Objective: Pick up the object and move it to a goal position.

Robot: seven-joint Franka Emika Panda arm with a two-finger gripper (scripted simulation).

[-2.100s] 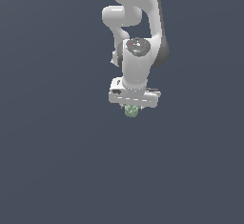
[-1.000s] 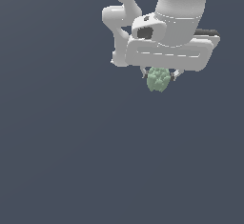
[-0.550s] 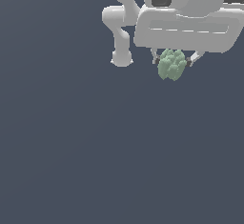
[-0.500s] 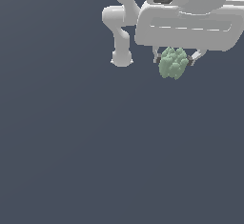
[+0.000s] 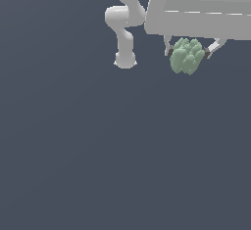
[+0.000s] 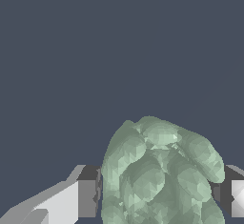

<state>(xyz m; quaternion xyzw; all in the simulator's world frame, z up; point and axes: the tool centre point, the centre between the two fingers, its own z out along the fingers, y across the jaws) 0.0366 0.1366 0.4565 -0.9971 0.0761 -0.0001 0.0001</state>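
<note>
The object, a bumpy pale green lump, is held between the two fingers of the gripper. The jaws are closed onto its two sides, so it is squeezed and kept from dropping. It hangs just under the gripper's wide white body, up off the dark floor, and most of it sticks out below the fingers. It is lifted this way so it can be carried. No goal mark is seen, so how far is left cannot be told.
</note>
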